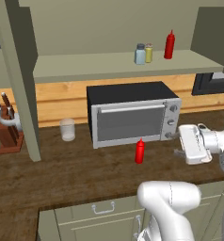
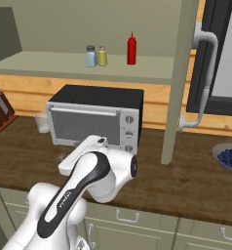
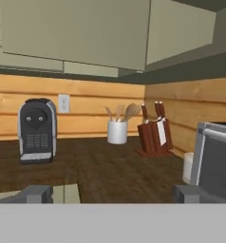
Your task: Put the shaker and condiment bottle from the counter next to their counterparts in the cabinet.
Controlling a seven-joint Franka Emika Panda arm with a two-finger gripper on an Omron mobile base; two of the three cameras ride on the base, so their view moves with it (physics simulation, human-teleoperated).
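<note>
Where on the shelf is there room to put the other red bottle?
The shelf is bare from its left post to the blue shaker, a wide patch. A small gap lies between the yellow shaker and the red bottle up there, and some room shows right of it. The two shakers stand crowded together. The red bottle on the counter stands before the oven.

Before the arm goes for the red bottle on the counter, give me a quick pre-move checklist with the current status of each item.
1. Blue-grey shaker on the cabinet shelf beside the yellowish shaker: ok.
2. Condiment bottle upright on the counter, before the toaster oven: ok.
3. Gripper open, holding nothing: ok.
4. Gripper aimed at the condiment bottle: not ok; hand view faces the coffee machine and knife block.
5. Shelf space beside the red bottle on the shelf: ok.
</note>
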